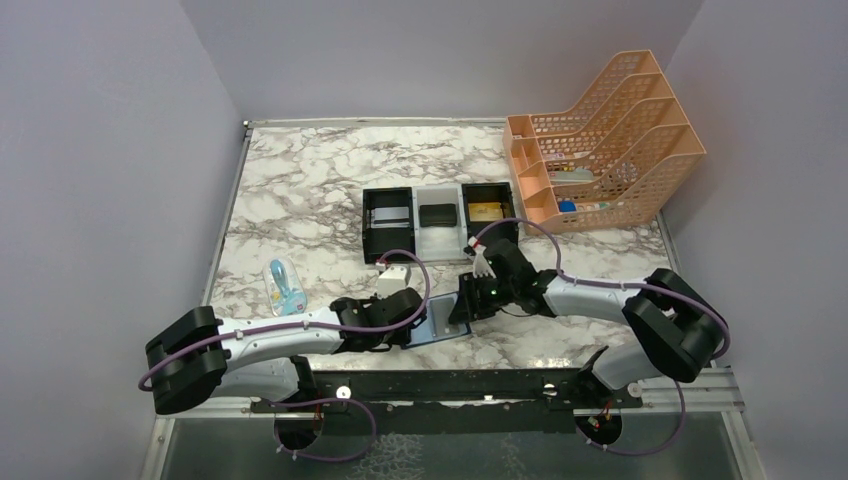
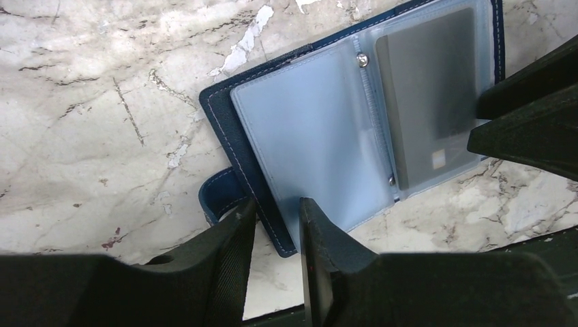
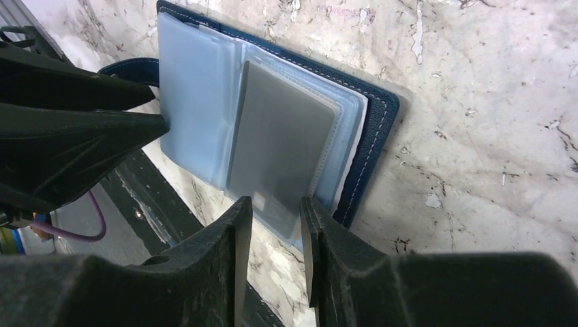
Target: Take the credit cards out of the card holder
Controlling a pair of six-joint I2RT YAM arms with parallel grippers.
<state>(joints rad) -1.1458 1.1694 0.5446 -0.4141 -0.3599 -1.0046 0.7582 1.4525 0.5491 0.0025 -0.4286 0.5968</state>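
Left jaws: the left gripper [image 2: 277, 204] is parted by a slim gap and clamps nothing that shows. Its tips sit at the near corner of the card holder [image 2: 300, 129], one finger by the navy tab [image 2: 219, 194], the other over a clear pocket. Touching or just above, can't tell.
Right jaws: the right gripper [image 3: 276, 202] shows a slim gap too, with the chip end of the silver-grey card [image 3: 283, 146] right at its mouth. Contact unclear, no grip seen.
Card holder: it lies open and flat between the two sets of jaws, navy cover down and pale clear pockets up.
Card: it's tucked in the pocket on the right jaws' side, lying flat.
In the way: each gripper's black fingers reach in from the opposite edge of the holder, so the two face each other across it.
Surface: a white marble-pattern table [image 1: 300, 190] with grey veins. A black rail [image 1: 450, 385] runs just on the near side of both jaws.
Left of the left jaws: a pale blue packet [image 1: 283, 287], well apart.
Beyond the jaws: three trays in a row. The black tray [image 1: 370, 240] holds a grey card [image 1: 392, 213], the white tray [image 1: 437, 242] a black card [image 1: 437, 214], and the second black tray [image 1: 512, 200] a gold card [image 1: 486, 210].
Far right of the right jaws: a peach mesh file rack [image 1: 610, 140].
Room: plain lilac-grey walls [image 1: 430, 50] on three sides.
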